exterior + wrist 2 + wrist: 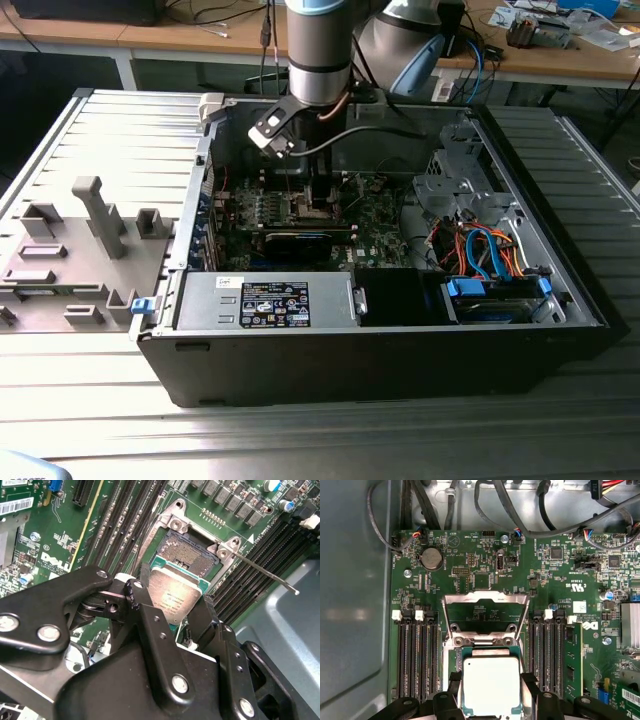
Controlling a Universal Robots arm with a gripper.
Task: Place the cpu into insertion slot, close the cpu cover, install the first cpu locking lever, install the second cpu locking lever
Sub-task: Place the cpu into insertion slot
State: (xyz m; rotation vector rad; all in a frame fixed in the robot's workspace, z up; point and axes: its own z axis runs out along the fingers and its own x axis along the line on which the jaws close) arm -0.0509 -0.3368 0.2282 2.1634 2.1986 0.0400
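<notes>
Gripper [491, 679] is pinching the cpu [491, 692] by two opposite edges, with one black finger [453, 682] pressing on each side. The chip's silver top is facing up.

In the second wrist view the cpu is hanging at the near edge of the socket [192, 555] and overlapping it. The dark pin field is lying bare beyond the chip. Cannot tell whether the chip is touching the socket.

The cover [485, 599] is standing open, hinged at the socket's far edge, with green board showing through its window. A wire lever [265, 572] is sticking out loose from the socket's corner, slanting over the slots on that side.

Memory slots [417, 652] are flanking the socket on both sides. The socket is sitting about mid-board [485, 575]. A coin battery [431, 558] is lying nearer the board's far edge. Cables [520, 510] are looping past that edge along the case wall.

In the exterior view the arm [318, 50] is reaching straight down into the open case [380, 370], over the middle of the board. A power supply [265, 300] is running along the case's near wall. Blue and orange wiring [490, 255] is bunching in the case's near corner at the exterior view's right.

The case is lying on a ribbed metal table [300, 440]. A grey fixture [90, 225] is resting on the table just beside the case, at the exterior view's left.
</notes>
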